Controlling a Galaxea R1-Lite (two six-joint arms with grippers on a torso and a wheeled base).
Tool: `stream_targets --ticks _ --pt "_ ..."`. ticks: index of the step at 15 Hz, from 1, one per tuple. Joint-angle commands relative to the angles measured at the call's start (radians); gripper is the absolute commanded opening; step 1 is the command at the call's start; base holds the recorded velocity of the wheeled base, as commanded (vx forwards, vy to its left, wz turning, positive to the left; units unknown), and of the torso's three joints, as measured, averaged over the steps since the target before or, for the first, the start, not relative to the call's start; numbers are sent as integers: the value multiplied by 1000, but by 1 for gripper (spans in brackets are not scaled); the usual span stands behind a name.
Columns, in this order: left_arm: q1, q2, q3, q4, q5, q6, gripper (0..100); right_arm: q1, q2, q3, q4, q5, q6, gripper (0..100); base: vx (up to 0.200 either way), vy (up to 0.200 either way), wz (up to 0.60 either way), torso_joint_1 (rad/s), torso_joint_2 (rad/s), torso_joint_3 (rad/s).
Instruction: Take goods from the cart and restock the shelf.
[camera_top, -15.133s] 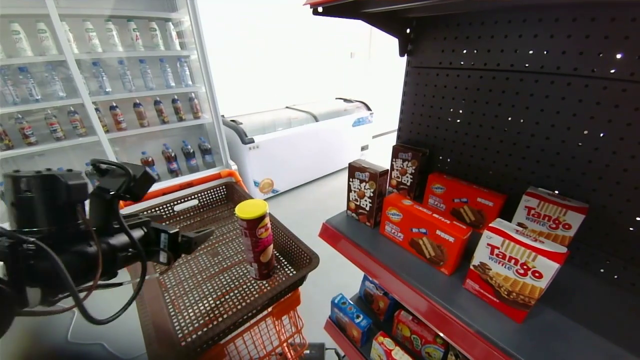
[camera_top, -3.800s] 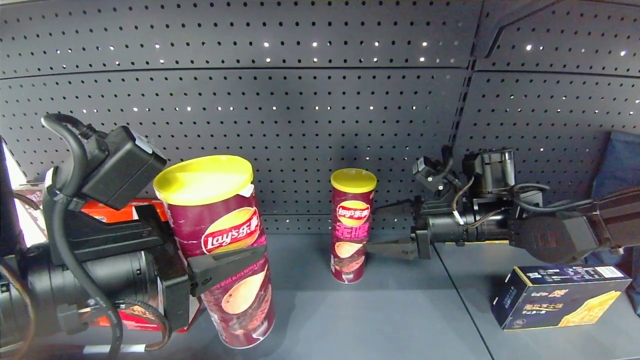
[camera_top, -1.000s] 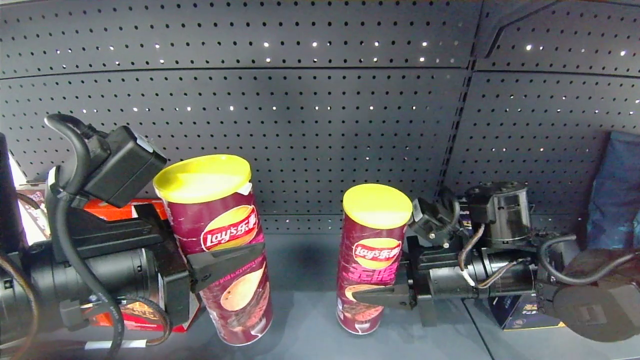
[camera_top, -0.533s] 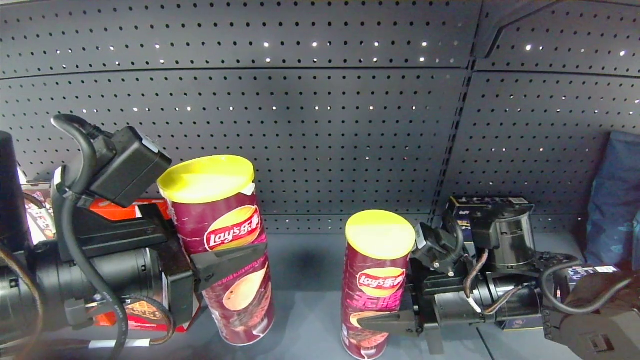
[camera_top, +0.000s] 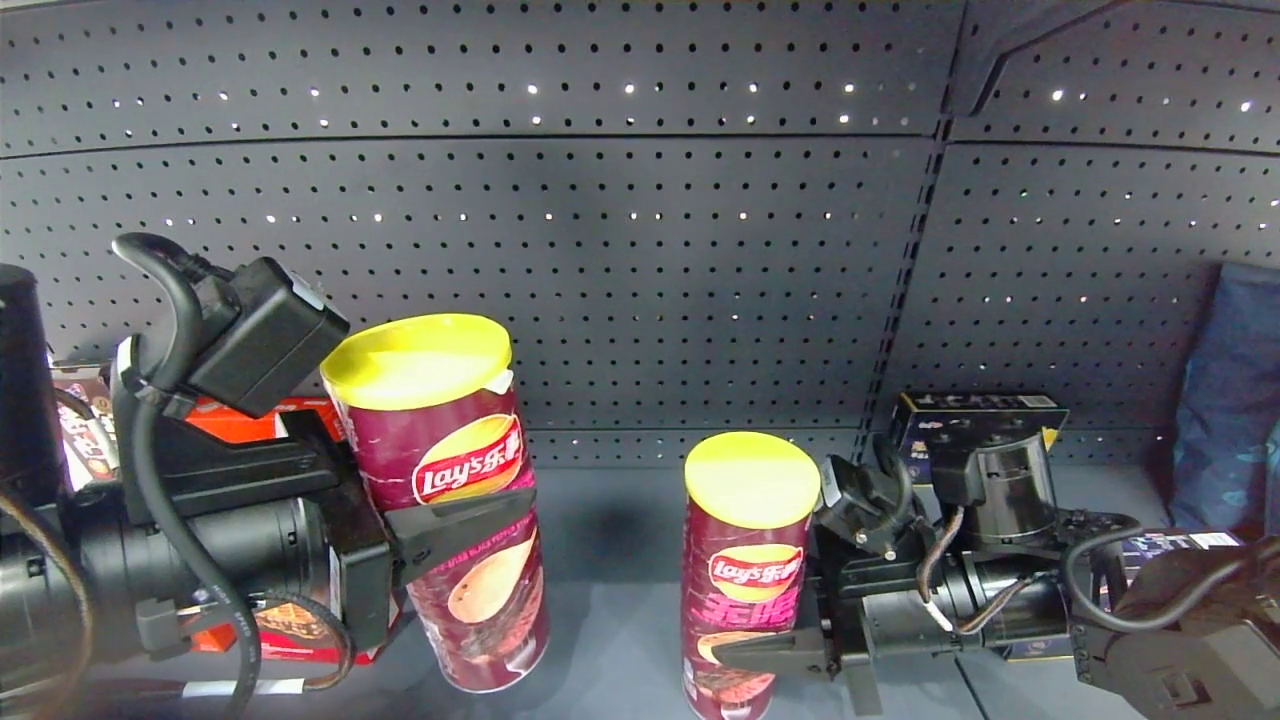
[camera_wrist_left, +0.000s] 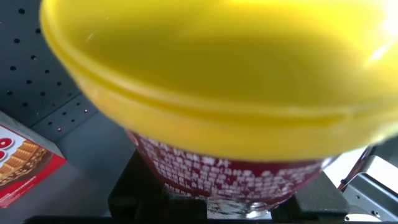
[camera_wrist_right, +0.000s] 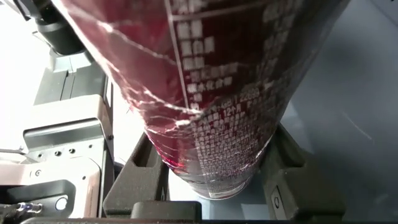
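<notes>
Shelf (camera_top: 610, 560) before pegboard wall (camera_top: 640, 250); left gripper (camera_top: 480, 520) pinches left can (camera_top: 440, 440), right gripper (camera_top: 735, 640) pinches right can (camera_top: 750, 560), both near front edge. Risk: tilted release could topple can off edge

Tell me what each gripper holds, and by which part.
The left gripper holds one chip can around its middle; the right gripper holds the second chip can around its lower body.

Count it: two maroon yellow-lidded chip tubes (camera_top: 440, 500) (camera_top: 745, 575), two dark cardboard boxes (camera_top: 975, 412) (camera_top: 1180, 542), at least two red cartons (camera_top: 245, 422), one blue bag (camera_top: 1230, 400).
</notes>
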Motion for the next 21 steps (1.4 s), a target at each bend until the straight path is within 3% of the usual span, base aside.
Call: stream_targets --ticks 1,3,4,14,18,21 --pt "2 0 1 -1 0 0 0 1 8 1 0 0 -1 0 0 0 0 0 0 0" --pt "0 0 1 -1 -1 0 0 1 8 11 0 0 -1 0 0 0 0 0 0 0" --pt "0 0 1 -1 -1 0 0 1 6 13 0 0 -1 100 0 0 0 0 0 0" --pt "2 0 3 -3 -1 0 0 -32 -55 99 -43 -3 -1 100 0 0 0 0 0 0" --pt "2 0 1 -3 -1 2 0 -60 -219 163 -38 -13 1 100 0 0 0 0 0 0" --pt "2 0 1 -3 -1 0 0 -66 -413 166 -31 -93 76 100 0 0 0 0 0 0"
